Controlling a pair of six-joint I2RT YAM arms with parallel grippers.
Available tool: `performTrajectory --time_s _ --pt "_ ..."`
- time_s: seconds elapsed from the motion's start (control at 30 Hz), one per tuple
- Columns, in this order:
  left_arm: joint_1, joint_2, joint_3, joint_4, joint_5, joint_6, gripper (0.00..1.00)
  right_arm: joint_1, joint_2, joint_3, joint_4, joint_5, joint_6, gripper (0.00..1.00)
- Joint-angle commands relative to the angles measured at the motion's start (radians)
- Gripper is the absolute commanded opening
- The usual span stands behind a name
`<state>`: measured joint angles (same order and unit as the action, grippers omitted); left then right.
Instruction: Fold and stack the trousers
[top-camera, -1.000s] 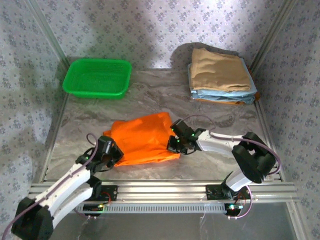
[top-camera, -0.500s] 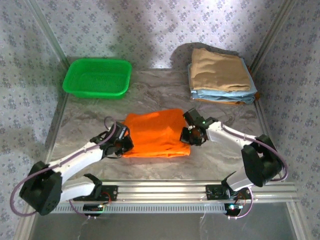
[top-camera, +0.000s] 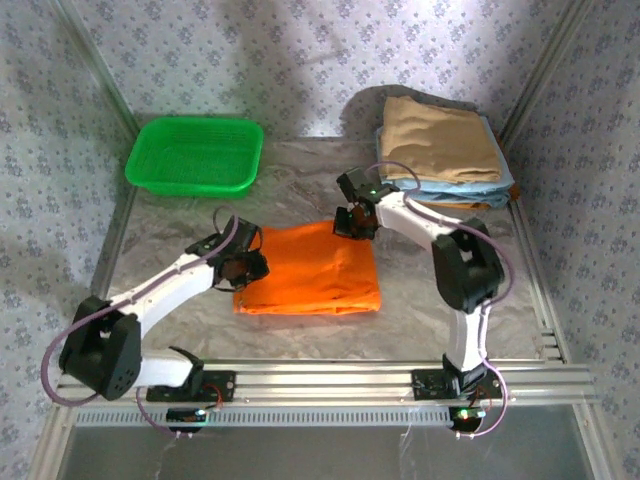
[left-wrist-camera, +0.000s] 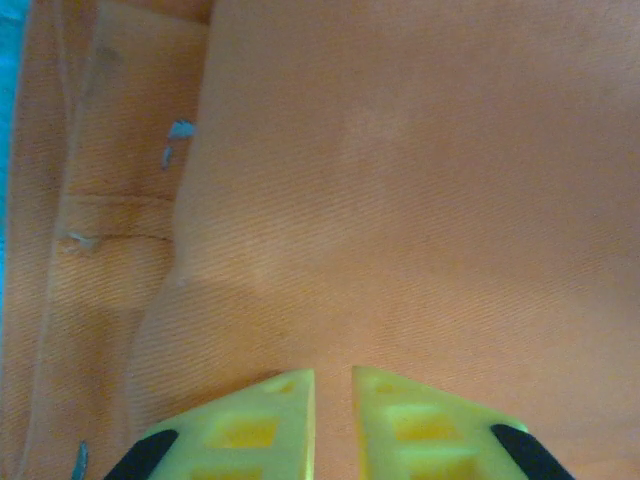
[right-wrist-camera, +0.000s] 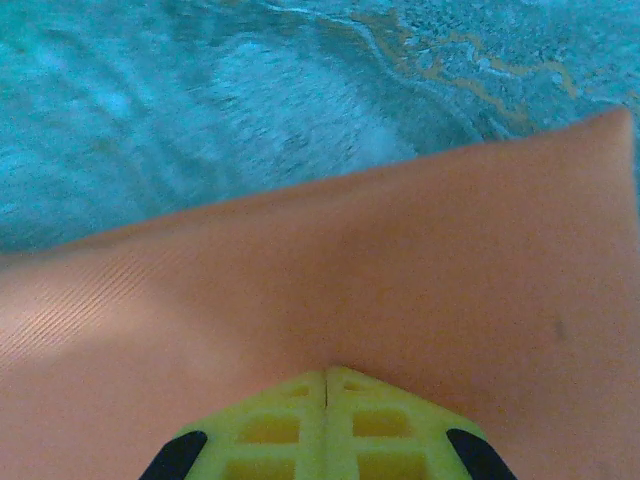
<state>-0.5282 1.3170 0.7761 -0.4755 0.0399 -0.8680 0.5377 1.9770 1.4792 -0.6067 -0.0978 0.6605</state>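
The orange trousers (top-camera: 312, 268) lie folded into a flat, roughly rectangular bundle in the middle of the table (top-camera: 300, 180), nearer the front edge than the back.

The left arm runs from its base at the near left corner, low over the table, up and to the right. The left gripper (top-camera: 248, 268) sits at the left edge of the bundle. In the left wrist view its yellow fingertips (left-wrist-camera: 285, 415) are slightly apart, with a clear gap between them, over the orange cloth.

The right arm rises from its base to a raised elbow on the right side of the table, then bends back toward the left. The right gripper (top-camera: 352, 222) points down at the far right corner of the trousers. In the right wrist view its fingertips (right-wrist-camera: 290, 425) are pressed fully together on the cloth, which is smooth around them. Bare table shows beyond the cloth's edge.

A green basket (top-camera: 195, 155) stands at the far left of the table. A stack of folded garments, with a tan garment (top-camera: 440, 138) on top of light blue ones (top-camera: 455, 188), sits at the far right, well apart from the trousers.
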Motion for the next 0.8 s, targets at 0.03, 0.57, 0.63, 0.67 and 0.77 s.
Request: performTrajectory --time_s 0.03,0.57,0.63,0.67,0.77 --pt "-0.015 -0.068 -0.123 0.035 -0.042 -0.054 0.15 -0.021 0.149 0.045 -0.031 -0.022 -0.015 0.0" --pt "0.048 -0.366 -0.308 -0.088 -0.08 -0.01 0.3 -0.009 -0.115 0.024 -0.108 0.105 -0.088 0.1" --pt "0.049 -0.382 -0.302 -0.088 -0.063 -0.008 0.33 -0.015 -0.114 0.05 -0.17 0.21 -0.114 0.2" --pt "0.05 -0.388 -0.304 -0.089 -0.059 -0.011 0.34 -0.016 -0.107 0.062 -0.195 0.27 -0.122 0.25" --pt "0.05 -0.406 -0.311 -0.084 -0.051 -0.021 0.36 -0.035 -0.063 0.102 -0.262 0.452 -0.124 0.49"
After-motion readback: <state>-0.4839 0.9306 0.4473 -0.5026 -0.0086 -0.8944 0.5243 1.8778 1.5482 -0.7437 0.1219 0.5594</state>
